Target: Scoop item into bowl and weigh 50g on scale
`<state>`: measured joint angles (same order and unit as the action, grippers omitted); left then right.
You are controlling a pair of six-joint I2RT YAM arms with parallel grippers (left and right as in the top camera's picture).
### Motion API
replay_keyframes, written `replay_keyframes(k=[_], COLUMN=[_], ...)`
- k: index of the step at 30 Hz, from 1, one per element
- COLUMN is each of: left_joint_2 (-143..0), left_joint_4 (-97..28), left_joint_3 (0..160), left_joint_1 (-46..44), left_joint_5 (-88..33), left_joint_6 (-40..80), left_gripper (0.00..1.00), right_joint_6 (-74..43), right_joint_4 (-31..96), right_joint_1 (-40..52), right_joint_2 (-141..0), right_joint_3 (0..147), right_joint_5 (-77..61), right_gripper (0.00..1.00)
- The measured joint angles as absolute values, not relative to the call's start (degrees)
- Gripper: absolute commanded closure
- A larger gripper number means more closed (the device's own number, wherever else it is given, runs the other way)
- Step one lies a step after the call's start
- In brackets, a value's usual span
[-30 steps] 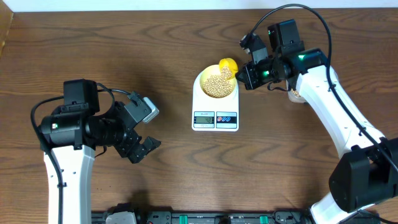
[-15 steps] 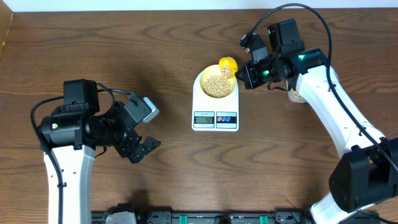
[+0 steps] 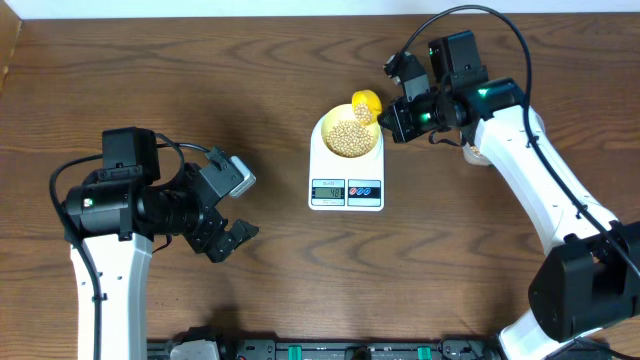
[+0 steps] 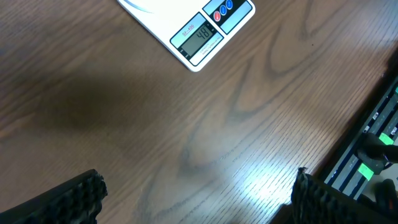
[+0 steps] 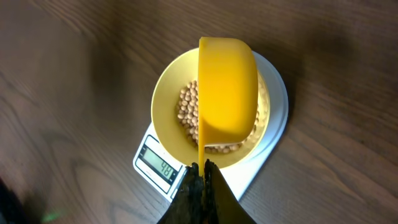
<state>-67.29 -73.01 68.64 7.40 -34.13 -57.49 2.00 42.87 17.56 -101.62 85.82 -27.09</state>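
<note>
**Robotics lab bench: what I see from my remote station**

- Setting: I read this as a lab or test bench, not a home kitchen.
- Work surface: one dark wood-grain table [image 3: 150, 80], with a pale wall strip [image 3: 250, 8] along its far edge.
- Fixed equipment: a white-and-black left arm [image 3: 105, 250] and right arm [image 3: 530, 170], both mounted at the near side.
- Wiring: a black cable [image 3: 500, 20] loops openly over the right arm. A green status light [image 3: 487, 94] glows on the arm's housing.
- Electronics: a black rack [image 3: 300, 351] with green connectors runs along the near edge.
- Prop: one white digital scale [image 3: 346, 185], the only kitchen ware I list.
</note>
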Motion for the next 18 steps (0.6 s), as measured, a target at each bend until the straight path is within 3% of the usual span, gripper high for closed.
replay_keyframes(k=[18], left_joint_2=[-67.3], left_joint_4=[-73.0], left_joint_3=[68.6], left_joint_1=[7.4], left_joint_5=[-34.1], left_joint_6=[-57.5], left_gripper=[0.02], right_joint_6=[2.2], right_joint_4=[43.2], right_joint_1=[18.0], right_joint_2=[-101.6], right_joint_3=[85.9], right_joint_5=[-27.9], right_gripper=[0.99])
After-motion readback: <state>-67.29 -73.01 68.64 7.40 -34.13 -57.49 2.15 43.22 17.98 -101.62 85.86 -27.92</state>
